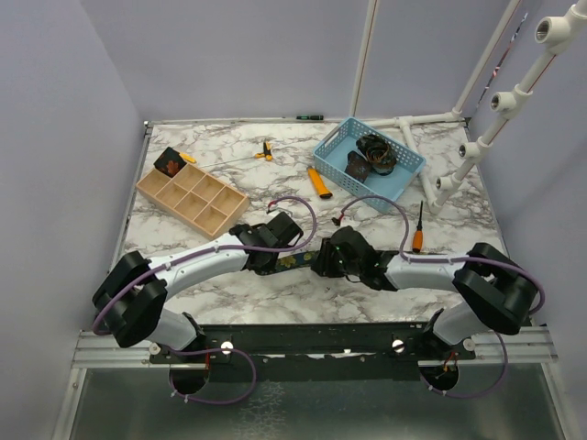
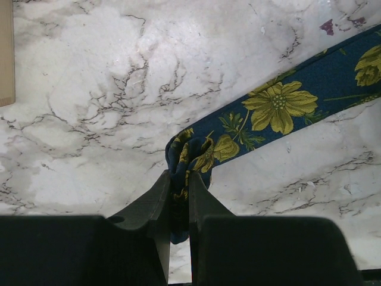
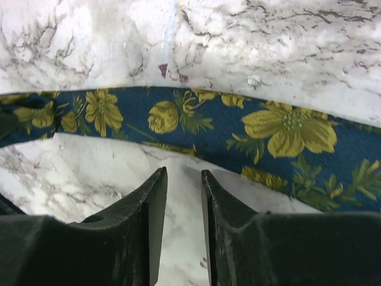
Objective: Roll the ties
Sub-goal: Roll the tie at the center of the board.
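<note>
Navy floral tie (image 3: 196, 119), lying as a flat strip across the marble table (image 2: 89, 89) towards its near side, between the two arms. The left gripper (image 2: 180, 179) is clamped on the bunched end of the strip, probably to anchor the point from which a coil would be wound. The right gripper (image 3: 183, 176) hangs just beside the strip's long edge, jaws slightly parted and empty, apparently placed to steady or feed the fabric.

We are seeing | navy tie (image 2: 280, 110), yellow-green flowers: lying as a flat strip across the bench (image 2: 89, 89), one end bunching | dark tie (image 1: 170, 163), red-orange marks: sitting coiled in the wooden tray (image 1: 179, 213), far corner compartment.
</note>
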Tool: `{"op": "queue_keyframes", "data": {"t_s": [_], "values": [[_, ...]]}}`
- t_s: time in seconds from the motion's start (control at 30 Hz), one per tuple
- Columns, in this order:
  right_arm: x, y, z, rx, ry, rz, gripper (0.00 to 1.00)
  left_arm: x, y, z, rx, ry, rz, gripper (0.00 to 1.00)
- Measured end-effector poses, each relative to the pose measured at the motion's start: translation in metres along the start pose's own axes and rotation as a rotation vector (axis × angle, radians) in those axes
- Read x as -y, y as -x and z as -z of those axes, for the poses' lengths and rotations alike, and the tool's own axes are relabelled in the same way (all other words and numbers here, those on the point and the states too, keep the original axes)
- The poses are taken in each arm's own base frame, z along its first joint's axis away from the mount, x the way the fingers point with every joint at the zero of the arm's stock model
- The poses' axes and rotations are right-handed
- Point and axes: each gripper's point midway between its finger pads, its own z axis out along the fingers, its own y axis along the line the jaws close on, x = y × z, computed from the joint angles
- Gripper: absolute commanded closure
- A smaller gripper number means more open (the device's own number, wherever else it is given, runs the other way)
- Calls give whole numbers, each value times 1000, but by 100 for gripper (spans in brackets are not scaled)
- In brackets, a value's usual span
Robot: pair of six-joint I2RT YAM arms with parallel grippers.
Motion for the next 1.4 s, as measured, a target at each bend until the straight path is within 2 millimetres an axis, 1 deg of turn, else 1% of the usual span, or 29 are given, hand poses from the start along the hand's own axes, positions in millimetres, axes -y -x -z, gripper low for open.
{"op": "queue_keyframes", "data": {"t_s": [0.07, 0.1, 0.17, 0.23, 0.3, 0.37, 0.43, 0.5, 0.63, 0.77, 1.1, 1.17, 1.3, 1.4], "values": [[1, -1, 9, -6, 5, 14, 66, -2, 0, -1, 0, 17, 1, 100], [0, 0, 13, -3, 9, 20, 68, -4, -1, -2, -1, 26, 2, 100], [-5, 9, 22, 22, 19, 28, 72, -7, -1, -4, -2, 46, 1, 100], [-5, 20, 28, 53, 8, 26, 74, -10, -1, -5, -1, 71, 0, 100], [-2, 29, 29, 70, -10, 15, 75, -13, -1, -7, 0, 88, -1, 100], [9, 36, 26, 75, -47, -5, 76, -16, -1, -7, 4, 103, -1, 100], [21, 35, 22, 65, -85, -16, 76, -18, 0, -8, 8, 117, -1, 100], [33, 29, 19, 43, -124, -19, 77, -20, 1, -8, 12, 129, -2, 100], [45, 16, 15, 11, -154, -18, 78, -23, 1, -9, 16, 148, -2, 100], [45, 15, 15, 20, -147, -23, 79, -26, 2, -10, 15, 173, -5, 100], [46, 12, 17, 59, -113, -55, 79, -32, 10, -10, 6, 242, -21, 100], [46, 12, 18, 65, -107, -60, 76, -34, 12, -10, 3, 258, -22, 100], [46, 11, 20, 72, -97, -78, 67, -37, 14, -8, -5, 297, -26, 100], [46, 9, 26, 73, -92, -83, 64, -36, 16, -5, -6, 332, -36, 100]]}}
